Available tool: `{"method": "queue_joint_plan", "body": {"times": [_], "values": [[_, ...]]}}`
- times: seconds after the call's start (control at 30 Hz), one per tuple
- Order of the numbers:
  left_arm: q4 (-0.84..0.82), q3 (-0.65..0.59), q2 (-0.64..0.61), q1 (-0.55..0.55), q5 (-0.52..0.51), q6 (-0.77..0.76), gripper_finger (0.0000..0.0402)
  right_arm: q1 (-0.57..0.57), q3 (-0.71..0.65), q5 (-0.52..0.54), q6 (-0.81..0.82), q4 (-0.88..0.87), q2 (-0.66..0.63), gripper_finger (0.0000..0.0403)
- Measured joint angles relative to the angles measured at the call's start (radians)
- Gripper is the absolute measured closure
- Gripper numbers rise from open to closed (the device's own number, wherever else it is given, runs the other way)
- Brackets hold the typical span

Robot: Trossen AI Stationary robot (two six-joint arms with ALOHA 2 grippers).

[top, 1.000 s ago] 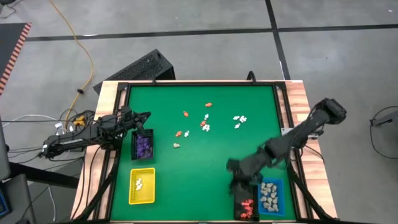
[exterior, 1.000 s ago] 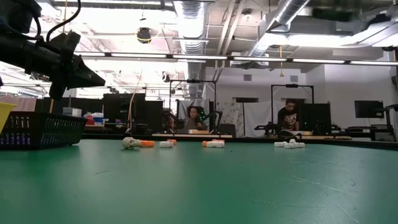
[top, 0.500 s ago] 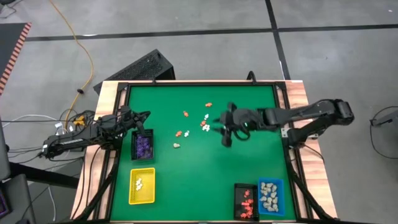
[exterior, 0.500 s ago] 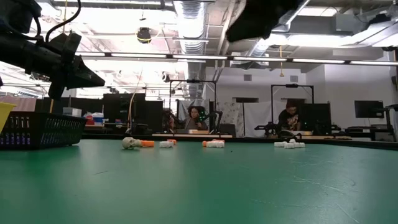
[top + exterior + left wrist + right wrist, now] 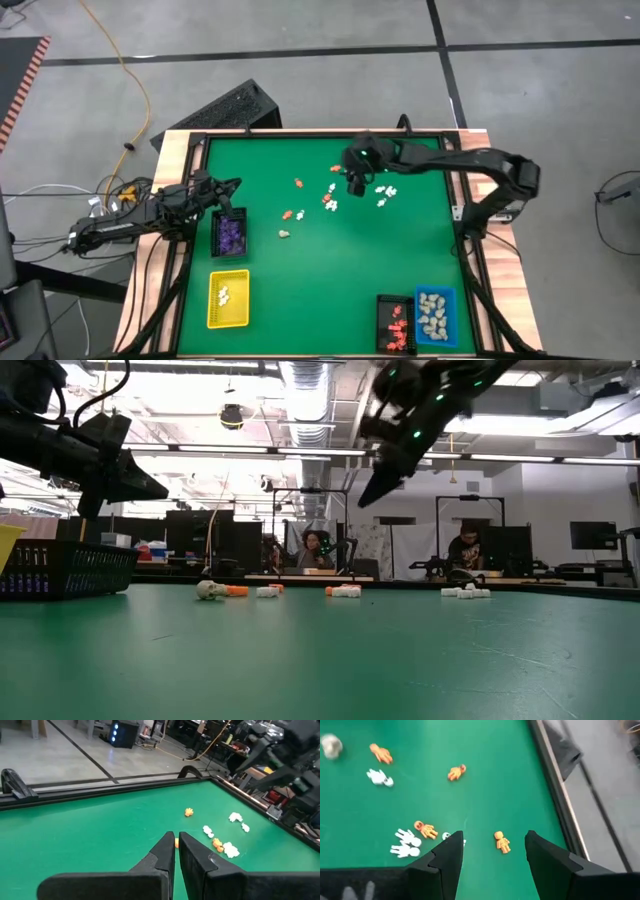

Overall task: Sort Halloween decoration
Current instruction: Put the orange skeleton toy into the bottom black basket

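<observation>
**Right gripper poised over scattered figurines at the table's far side**

Nearest, along the green table's (image 5: 320, 280) front edge, sit a yellow rectangular tray (image 5: 228, 299) at left holding a few white figurines, and at right a black tray (image 5: 395, 324) of orange-red pieces touching a blue tray (image 5: 434, 316) of cream-beige ones. Only the high view shows these three; the low view shows just a corner of the yellow one.

Farther back at left, a black mesh tray (image 5: 230, 232) holds purple figurines. The left gripper (image 5: 233, 186) hangs just beyond it, fingers pressed together on nothing; its wrist view shows the two dark fingers (image 5: 165, 852) touching.

At the far middle lie the loose Halloween figurines (image 5: 329, 199): from above, about five orange-red, one cream-beige skull (image 5: 284, 234) nearest, and white ones in two clusters, their number too small to tell. The low view lines them up in one row, skull (image 5: 208, 590) at left, and hides their depth. The right wrist view counts four orange-red figures (image 5: 502, 841), about four white ones and the skull.

The right gripper (image 5: 356, 181) hovers above these pieces, fingers (image 5: 447, 857) spread wide and empty. Two people sit in the room behind, seen only in the low view
</observation>
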Motion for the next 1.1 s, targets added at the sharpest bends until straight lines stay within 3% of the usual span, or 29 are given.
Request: {"method": "queue_joint_plan", "body": {"times": [0.27, 0.63, 0.9, 1.1], "values": [[0.0, 0.0, 0.002, 0.0, -0.005, 0.0, 0.0388, -0.073, 0.183, -0.065, -0.178, -0.126, 0.219, 0.0182], [0.0, 0.0, 0.002, 0.0, -0.005, 0.0, 0.0388, -0.161, 0.402, -0.128, -0.28, -0.315, 0.484, 0.0182], [0.0, 0.0, 0.003, 0.0, -0.005, 0.0, 0.0388, -0.188, 0.503, -0.133, -0.31, -0.392, 0.578, 0.0182], [0.0, 0.0, 0.006, 0.0, -0.005, 0.0, 0.0388, -0.191, 0.504, -0.148, -0.347, -0.392, 0.58, 0.0182]]}}
